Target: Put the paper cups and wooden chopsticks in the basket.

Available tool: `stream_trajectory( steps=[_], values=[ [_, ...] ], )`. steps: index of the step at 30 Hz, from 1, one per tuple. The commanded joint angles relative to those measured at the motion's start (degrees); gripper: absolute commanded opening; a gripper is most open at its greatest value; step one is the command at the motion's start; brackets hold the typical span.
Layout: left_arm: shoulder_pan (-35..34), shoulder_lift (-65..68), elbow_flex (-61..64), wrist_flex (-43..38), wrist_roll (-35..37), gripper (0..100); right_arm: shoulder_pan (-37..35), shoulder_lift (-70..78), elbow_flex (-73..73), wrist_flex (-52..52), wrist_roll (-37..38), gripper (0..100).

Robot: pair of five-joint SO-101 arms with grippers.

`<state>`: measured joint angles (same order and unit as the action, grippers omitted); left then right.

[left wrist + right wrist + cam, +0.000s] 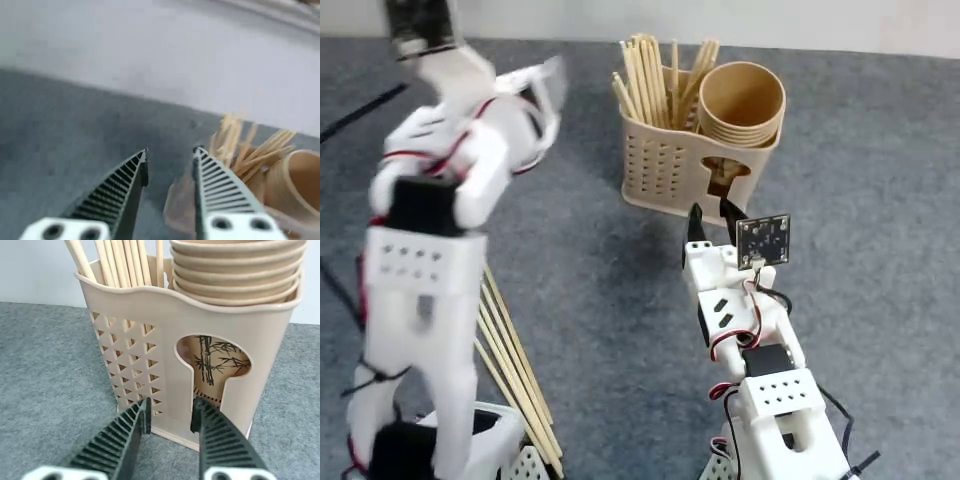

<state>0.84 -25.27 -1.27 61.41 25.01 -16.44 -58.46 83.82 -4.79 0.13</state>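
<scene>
While the paper cups [744, 100] sit nested as one stack in the right-hand compartment of the basket [660, 172], a bundle of wooden chopsticks [655, 75] stands upright in the compartment beside them, their ends fanning out above the rim. More loose chopsticks [520, 375] lie flat on the grey table [590, 260] at the near left, running alongside the left arm's base and well apart from the basket.

The right gripper [711, 216] is low, just in front of the basket's front wall. In its own wrist view the right gripper [171, 410] has its ribbed fingers [125, 435] spread with nothing between them, their tips pointing at the foot of the basket [140, 315]. A keyhole-shaped opening [212, 365] in that wall shows a cup with a bamboo drawing inside, and the stacked rims of the paper cups [235, 275] and the wooden chopsticks [120, 260] rise above it.

The left gripper [548, 88] is raised high at the far left (blurred in the high view). Seen from its wrist, the left gripper [170, 159] is parted and empty, with the basket [182, 212], wooden chopsticks [250, 152] and paper cups [300, 175] below and beyond it
</scene>
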Motion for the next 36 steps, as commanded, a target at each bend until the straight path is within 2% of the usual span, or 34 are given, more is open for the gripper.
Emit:
stream_trajectory(
  steps=[1, 4, 7, 13, 19, 26, 32, 36],
  values=[
    [-4.53, -4.62, -1.98, 11.52, 1.76, 10, -0.31, -1.63, -0.13, -1.36, 0.00, 14.5],
    [-7.43, -5.23, -1.54, 21.01, 1.76, 10, -0.31, -1.63, -0.13, -1.36, 0.00, 14.5],
    [-10.42, -5.49, 2.51, 26.81, 1.85, 10, -0.31, -1.63, -0.13, -1.36, 0.00, 14.5],
    [-17.36, -5.67, 17.63, 27.96, 1.49, 10, -0.31, -1.63, -0.13, -1.36, 0.00, 14.5],
    [-20.35, -5.76, 32.75, 22.24, 1.32, 11, -0.31, -1.63, -0.13, -1.36, 0.00, 14.5],
    [-20.44, -5.32, 47.25, 10.46, 1.76, 30, -0.31, -1.63, -0.13, -1.36, 0.00, 14.5],
    [-20.18, -5.23, 59.47, -4.84, 1.85, 23, -0.31, -1.63, -0.13, -1.36, 0.00, 14.5],
    [-20.09, -5.23, 64.66, -11.96, 1.85, 20, -0.31, -1.63, -0.13, -1.36, 0.00, 14.5]
  ],
)
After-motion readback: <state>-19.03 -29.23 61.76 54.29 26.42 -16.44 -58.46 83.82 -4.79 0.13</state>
